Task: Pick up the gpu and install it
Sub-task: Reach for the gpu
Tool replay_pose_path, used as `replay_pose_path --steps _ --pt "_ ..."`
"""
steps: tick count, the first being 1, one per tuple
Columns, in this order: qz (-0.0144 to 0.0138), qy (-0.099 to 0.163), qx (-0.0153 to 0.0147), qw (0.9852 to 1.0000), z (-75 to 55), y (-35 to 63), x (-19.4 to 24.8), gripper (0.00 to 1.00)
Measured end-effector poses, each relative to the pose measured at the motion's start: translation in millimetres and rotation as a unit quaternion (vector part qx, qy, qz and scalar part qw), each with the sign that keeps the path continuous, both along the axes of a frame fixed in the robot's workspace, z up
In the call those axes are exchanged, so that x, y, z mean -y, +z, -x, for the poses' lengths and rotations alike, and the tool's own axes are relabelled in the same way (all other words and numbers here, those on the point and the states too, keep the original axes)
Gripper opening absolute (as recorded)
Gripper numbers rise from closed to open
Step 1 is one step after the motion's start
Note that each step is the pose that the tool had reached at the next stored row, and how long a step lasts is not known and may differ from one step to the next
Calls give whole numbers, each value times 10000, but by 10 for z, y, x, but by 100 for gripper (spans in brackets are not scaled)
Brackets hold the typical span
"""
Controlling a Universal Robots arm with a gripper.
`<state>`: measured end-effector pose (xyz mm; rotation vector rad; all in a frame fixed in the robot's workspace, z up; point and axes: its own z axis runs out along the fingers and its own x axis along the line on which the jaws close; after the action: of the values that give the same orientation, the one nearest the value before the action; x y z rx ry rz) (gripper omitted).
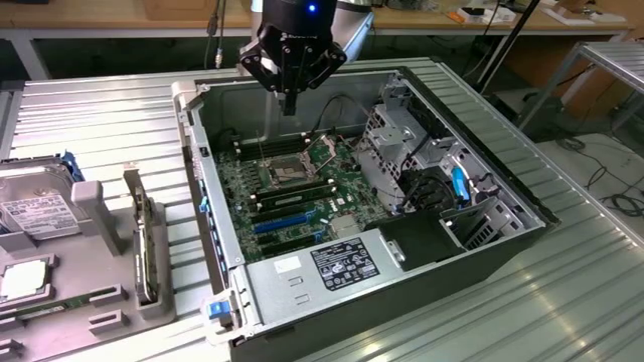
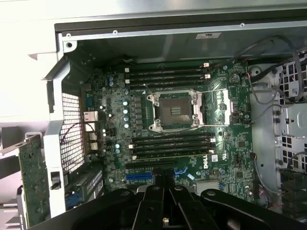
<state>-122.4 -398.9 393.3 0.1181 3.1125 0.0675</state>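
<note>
Exterior and wrist views of an open computer case lying on a ribbed metal table. The end effector hangs over the far end of the case, at the upper centre of the exterior view, its fingers pressed together into a single point aimed down at the motherboard and gripping no part. In the wrist view the end effector appears as a dark mass over the motherboard, near the blue slot, with the CPU socket lying bare between two banks of memory slots. The gpu is well apart from the end effector: it stands on its long edge in a grey holder on the table, just outside the case wall, at the lower left of the exterior view. The wrist view catches the gpu as a green-faced card with a silvery metal edge, outside the perforated end wall of the case. In the exterior view the socket sits mid-board, a blue slot lies nearer the camera, and a labelled power supply closes the near end. A hard drive with a white label rests on the holder at the left edge of the frame.
</note>
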Motion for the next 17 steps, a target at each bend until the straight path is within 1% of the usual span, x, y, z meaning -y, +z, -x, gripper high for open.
replay_pose_path --steps 3,5,17 --pt "0 0 0 10000 13 0 0 11" --pt "0 1 0 10000 53 -1 0 11" --pt "0 0 0 10000 122 -3 0 11"
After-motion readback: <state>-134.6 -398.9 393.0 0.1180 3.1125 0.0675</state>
